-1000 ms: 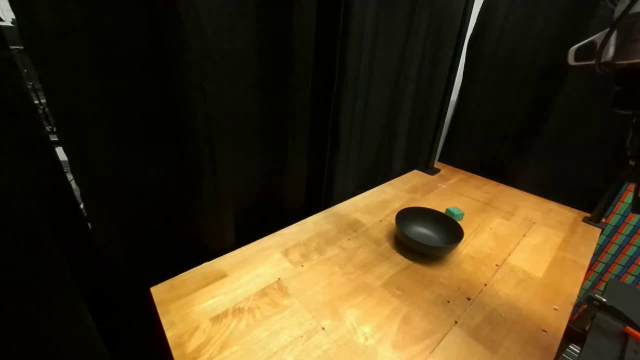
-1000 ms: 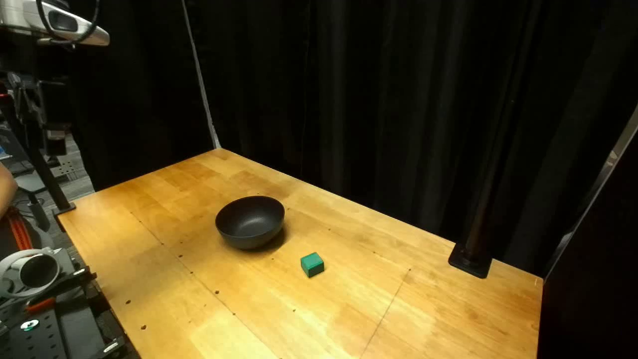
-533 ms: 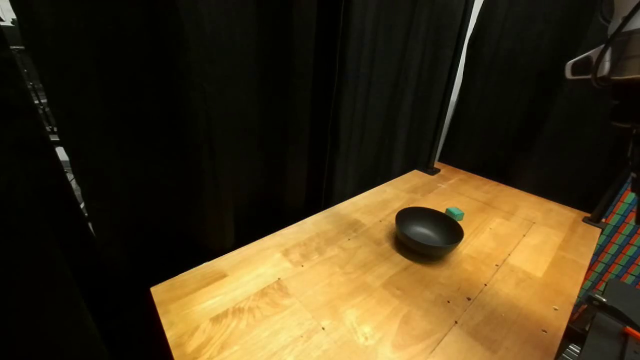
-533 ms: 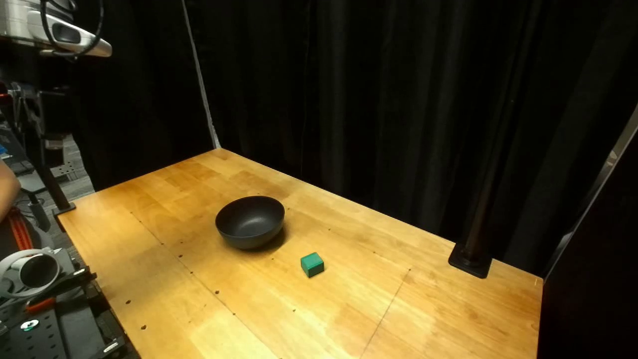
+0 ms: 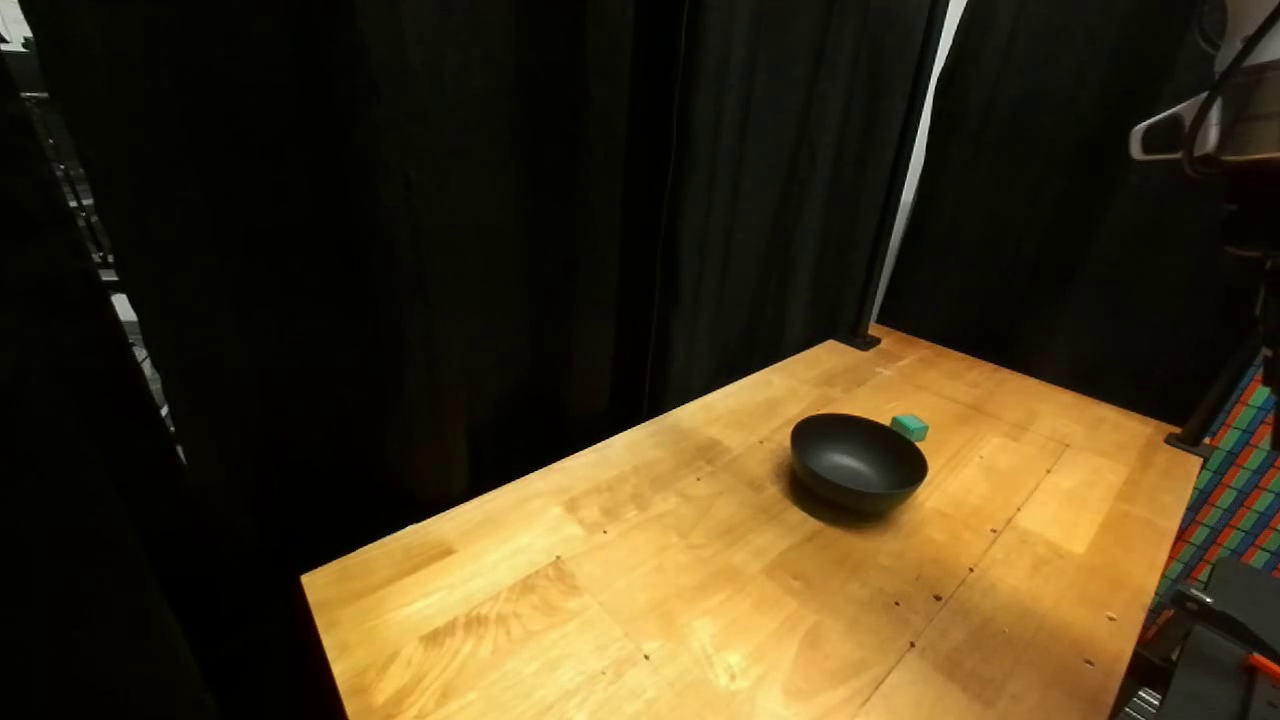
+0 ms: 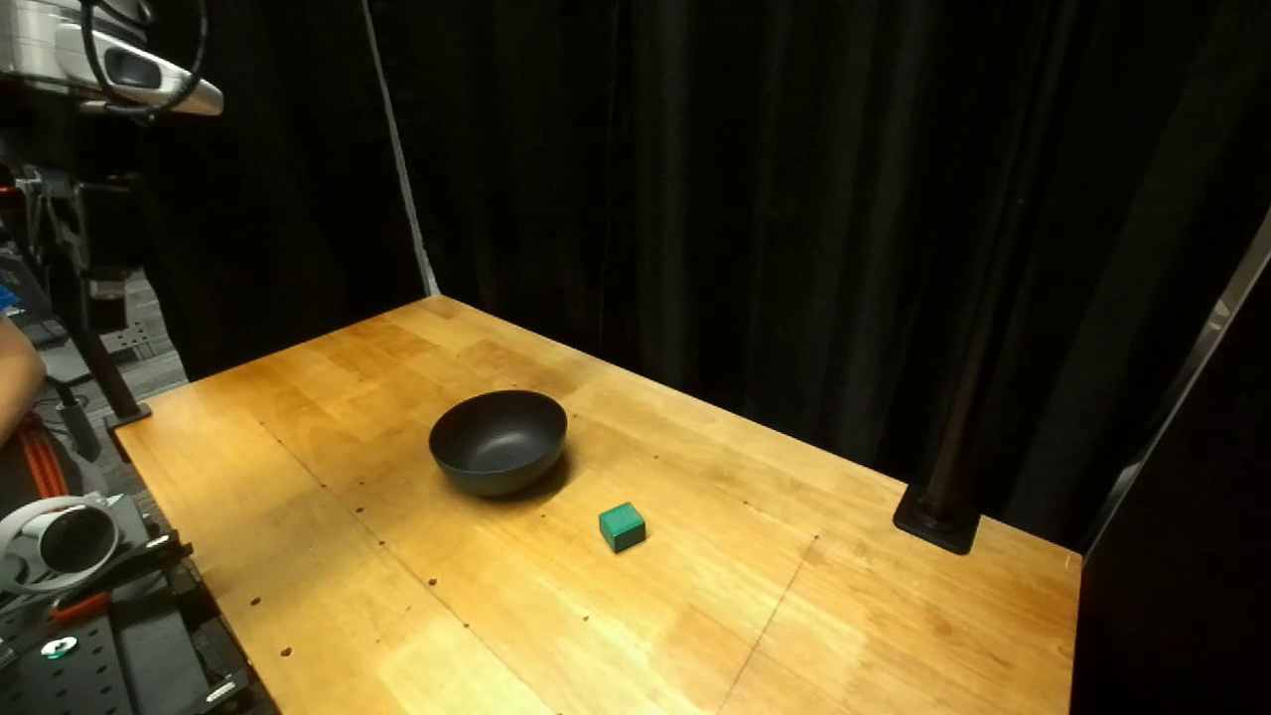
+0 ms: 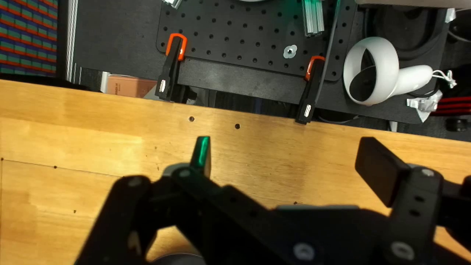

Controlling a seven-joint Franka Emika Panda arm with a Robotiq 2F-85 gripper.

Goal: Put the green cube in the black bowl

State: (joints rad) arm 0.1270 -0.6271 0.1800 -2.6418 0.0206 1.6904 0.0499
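The green cube (image 6: 623, 526) lies on the wooden table in both exterior views, a short way from the black bowl and apart from it. It is partly behind the bowl in an exterior view (image 5: 909, 427) and is not visible in the wrist view. The black bowl (image 6: 499, 447) stands upright and looks empty; it shows in both exterior views (image 5: 858, 465). A sliver of its rim shows at the bottom of the wrist view (image 7: 180, 259). My gripper (image 7: 289, 156) is wide open with nothing between its fingers. It hangs high near the table's robot-side edge, away from cube and bowl.
The wooden table (image 6: 328, 596) has dark posts clamped at its edges, one with a black base (image 6: 936, 518). Beside the table is a dark perforated plate (image 7: 239, 48) with clamps (image 7: 171, 70) and a white ring-shaped controller (image 7: 390, 73). A person's arm (image 6: 15, 377) shows at the edge.
The arm has come down slightly and shifted a little toward the table, mostly in the first half second. It is nearly still since. The cube and bowl have not moved.
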